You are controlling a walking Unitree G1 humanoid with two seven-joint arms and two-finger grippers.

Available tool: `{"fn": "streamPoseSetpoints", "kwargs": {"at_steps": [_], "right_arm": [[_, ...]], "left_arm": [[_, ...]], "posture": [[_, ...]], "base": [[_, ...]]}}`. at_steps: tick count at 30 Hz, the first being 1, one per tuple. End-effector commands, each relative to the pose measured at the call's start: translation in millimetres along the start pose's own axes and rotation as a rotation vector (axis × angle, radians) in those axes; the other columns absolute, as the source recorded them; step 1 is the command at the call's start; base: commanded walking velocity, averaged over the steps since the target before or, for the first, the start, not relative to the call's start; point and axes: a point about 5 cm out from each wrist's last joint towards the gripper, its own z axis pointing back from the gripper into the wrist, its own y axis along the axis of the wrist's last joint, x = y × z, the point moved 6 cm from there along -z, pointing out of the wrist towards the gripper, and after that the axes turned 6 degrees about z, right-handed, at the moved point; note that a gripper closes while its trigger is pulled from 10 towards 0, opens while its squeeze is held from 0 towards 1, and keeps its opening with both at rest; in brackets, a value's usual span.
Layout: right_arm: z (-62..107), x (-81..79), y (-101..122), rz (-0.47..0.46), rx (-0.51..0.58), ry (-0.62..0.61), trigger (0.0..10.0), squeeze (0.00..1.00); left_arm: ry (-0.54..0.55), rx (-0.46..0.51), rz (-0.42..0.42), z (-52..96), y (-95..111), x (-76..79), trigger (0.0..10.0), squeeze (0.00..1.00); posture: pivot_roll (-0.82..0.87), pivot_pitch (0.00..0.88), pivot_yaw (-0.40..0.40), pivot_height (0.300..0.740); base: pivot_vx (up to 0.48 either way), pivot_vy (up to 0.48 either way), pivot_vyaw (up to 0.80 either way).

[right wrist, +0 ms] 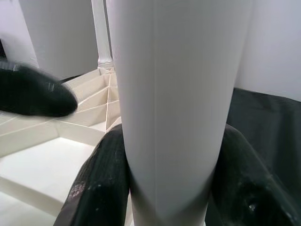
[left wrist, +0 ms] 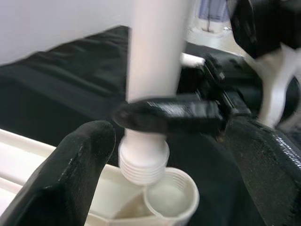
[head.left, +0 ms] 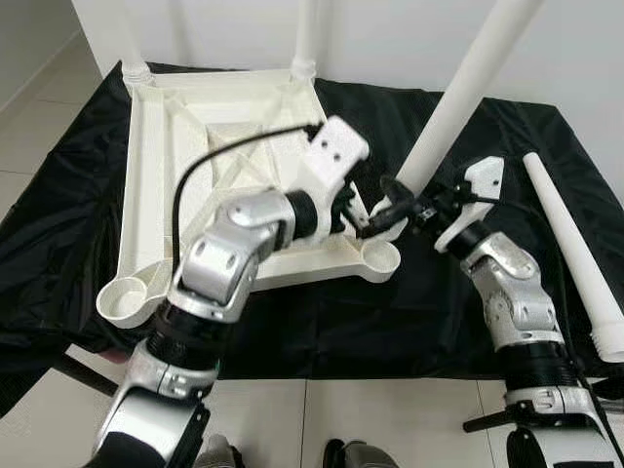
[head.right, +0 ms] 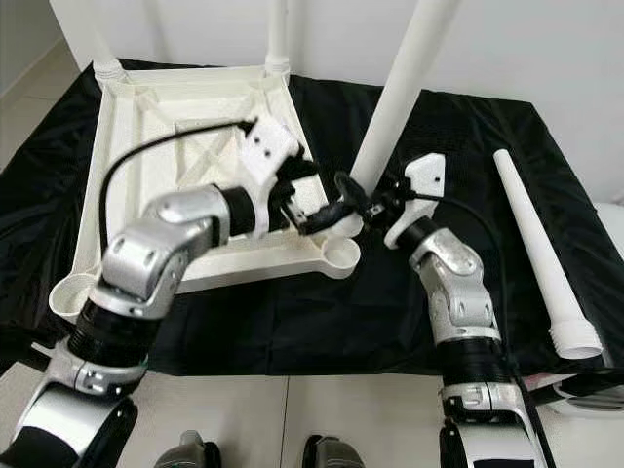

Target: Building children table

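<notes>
1. Upside-down white table top [head.left: 195, 146] lies on worktop w/ black cloth [head.left: 58, 214], filling the 10–11 o'clock part of the head views.
2. Two legs already stand in its far corner sockets, one at the far-left corner [head.left: 132, 58], one at the far-right corner [head.left: 304, 39].
3. Right hand [head.left: 398, 195] is clamped round the lower end of a third leg [head.left: 458, 93]; fingers [right wrist: 101, 183] press both sides of it.
4. That leg tilts up toward 1 o'clock, threaded end [left wrist: 143, 162] just above near-right corner socket [left wrist: 171, 195], not seated.
5. Left hand [head.left: 363, 219] sits at same corner, fingers [left wrist: 70, 174] spread wide, gripping nothing.
6. Spare leg [head.left: 575, 249] lies flat on the cloth at 3 o'clock, well apart.
</notes>
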Motion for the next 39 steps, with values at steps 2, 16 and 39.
{"fn": "streamPoseSetpoints", "kwargs": {"at_steps": [2, 16, 39], "right_arm": [[3.0, -8.6, -1.5, -0.006, -0.017, 0.035, 10.0, 0.0], [12.9, 0.4, -8.3, -0.061, -0.073, -0.071, 10.0, 0.0], [14.8, -3.6, 4.3, -0.055, -0.056, -0.065, 10.0, 0.0]], "left_arm": [[-0.016, -0.041, -0.043, 0.8, -16.1, 8.6, 10.0, 0.0], [0.004, -0.19, -0.171, 12.9, -79.0, 8.9, 10.0, 0.0], [-0.012, -0.323, -0.135, -8.7, -118.8, 1.9, 10.0, 0.0]], "posture": [[-0.04, 0.088, -0.057, 0.74], [-0.05, 0.105, -0.045, 0.74], [-0.06, 0.115, -0.029, 0.74]], "base": [[0.0, 0.0, 0.0], [0.0, 0.0, 0.0], [0.0, 0.0, 0.0]]}}
